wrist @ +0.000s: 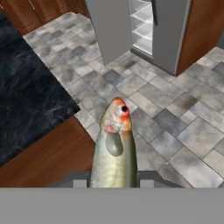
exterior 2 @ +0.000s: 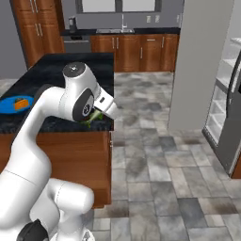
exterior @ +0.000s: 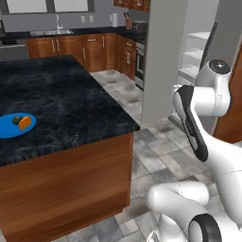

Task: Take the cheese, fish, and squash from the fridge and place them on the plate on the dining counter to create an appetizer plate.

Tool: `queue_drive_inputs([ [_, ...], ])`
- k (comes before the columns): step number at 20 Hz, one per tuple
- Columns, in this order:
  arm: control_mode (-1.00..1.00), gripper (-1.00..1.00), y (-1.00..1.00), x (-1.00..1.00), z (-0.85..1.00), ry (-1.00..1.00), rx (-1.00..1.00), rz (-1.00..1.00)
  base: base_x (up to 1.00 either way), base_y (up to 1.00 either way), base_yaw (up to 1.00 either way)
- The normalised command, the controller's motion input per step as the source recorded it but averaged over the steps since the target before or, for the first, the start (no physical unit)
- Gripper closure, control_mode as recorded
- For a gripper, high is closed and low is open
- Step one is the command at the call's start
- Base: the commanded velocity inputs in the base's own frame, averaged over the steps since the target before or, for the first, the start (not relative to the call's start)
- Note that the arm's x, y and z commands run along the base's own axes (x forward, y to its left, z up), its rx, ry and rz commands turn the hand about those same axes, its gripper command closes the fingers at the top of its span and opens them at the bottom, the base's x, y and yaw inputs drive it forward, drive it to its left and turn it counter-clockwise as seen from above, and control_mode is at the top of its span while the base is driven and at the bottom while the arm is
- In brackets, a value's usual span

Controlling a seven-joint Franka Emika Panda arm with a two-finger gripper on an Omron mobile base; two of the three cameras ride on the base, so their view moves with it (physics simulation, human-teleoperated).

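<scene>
An olive-green fish [wrist: 114, 148] with a reddish head stands up between the fingers of my gripper [wrist: 113, 181], which is shut on it. From the right base view the fish [exterior 2: 95, 116] peeks out under the hand, over the corner of the dining counter [exterior 2: 52, 70]. A blue plate [exterior: 5, 128] lies on the dining counter [exterior: 61, 104] at its left side, carrying the dark squash [exterior: 17, 119] and the orange cheese [exterior: 25, 123]. The fridge [wrist: 144, 26] stands open across the tiled floor, its white shelves showing.
The tall grey fridge side panel [exterior: 163, 56] rises to the right of the island. Wood base cabinets [exterior: 94, 49] with a sink line the back wall. Grey tiled floor [exterior 2: 155, 155] lies between the island and the fridge [exterior 2: 226, 108].
</scene>
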Motion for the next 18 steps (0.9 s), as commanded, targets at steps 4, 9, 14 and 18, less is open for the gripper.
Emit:
queue_drive_inputs([
  [4,1.0,1.0,0.0,0.0,0.0,0.0,0.0,0.0,0.19,1.0,0.19],
  [9,1.0,1.0,0.0,0.0,0.0,0.0,0.0,0.0,0.42,1.0,0.25],
  [14,1.0,1.0,0.0,0.0,0.0,0.0,0.0,0.0,0.87,0.84,0.33],
  [18,1.0,1.0,0.0,0.0,0.0,0.0,0.0,0.0,0.89,0.49,0.37],
])
